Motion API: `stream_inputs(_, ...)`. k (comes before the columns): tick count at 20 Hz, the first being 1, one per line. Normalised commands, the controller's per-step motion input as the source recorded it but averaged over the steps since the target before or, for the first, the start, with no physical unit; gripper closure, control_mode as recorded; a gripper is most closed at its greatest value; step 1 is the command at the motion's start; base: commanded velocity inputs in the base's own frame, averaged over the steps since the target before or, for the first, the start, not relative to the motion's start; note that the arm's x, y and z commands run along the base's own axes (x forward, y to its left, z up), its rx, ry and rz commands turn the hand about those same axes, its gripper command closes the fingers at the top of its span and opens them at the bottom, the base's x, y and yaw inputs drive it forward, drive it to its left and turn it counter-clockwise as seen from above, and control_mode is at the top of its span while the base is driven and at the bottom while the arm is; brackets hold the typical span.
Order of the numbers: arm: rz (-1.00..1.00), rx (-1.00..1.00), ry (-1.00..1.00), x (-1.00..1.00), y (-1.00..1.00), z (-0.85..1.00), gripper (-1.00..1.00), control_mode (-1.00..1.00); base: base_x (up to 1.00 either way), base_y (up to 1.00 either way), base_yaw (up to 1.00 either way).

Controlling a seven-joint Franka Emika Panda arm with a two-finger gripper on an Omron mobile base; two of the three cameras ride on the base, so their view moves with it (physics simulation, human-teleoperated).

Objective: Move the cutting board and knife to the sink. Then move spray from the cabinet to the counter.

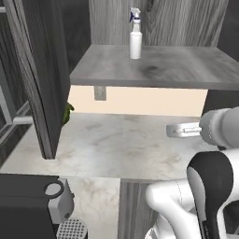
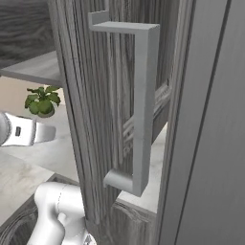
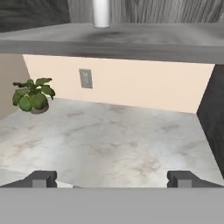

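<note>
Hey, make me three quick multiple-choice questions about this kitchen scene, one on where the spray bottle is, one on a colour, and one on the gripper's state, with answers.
1. Where does the spray stand?
A. On the cabinet shelf
B. On the counter
C. In the gripper

2. What colour is the backsplash behind the counter?
A. Dark grey
B. Beige
C. Blue

3. What is the gripper's state?
A. Shut on the spray
B. Shut and empty
C. Open and empty

Answers:
1. A, the left base view shows the bottle upright on the grey shelf, above the counter.
2. B, the wall strip with the outlet is pale beige.
3. C, in the hand view the two fingertips stand wide apart with nothing between them.
</note>
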Motion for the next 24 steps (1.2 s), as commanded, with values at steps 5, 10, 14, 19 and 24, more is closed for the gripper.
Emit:
stream_inputs(5,0.01,-0.03,-0.25,-0.54,0.13,0.77,-1.00,-1.00,0.00,0.00,0.00)
stream_inputs(10,0.03,0.00,-0.22,-0.38,0.00,0.80,-1.00,-1.00,0.00,0.00,0.00)
stream_inputs(14,0.02,0.00,-0.30,-0.33,0.00,0.81,-1.00,-1.00,0.00,0.00,0.00)
stream_inputs(19,0.00,0.00,-0.21,-0.10,0.00,0.50,-1.00,-1.00,0.00,0.00,0.00)
stream_inputs(24,0.00,0.00,-0.08,0.11,0.00,0.10,-1.00,-1.00,0.00,0.00,0.00)
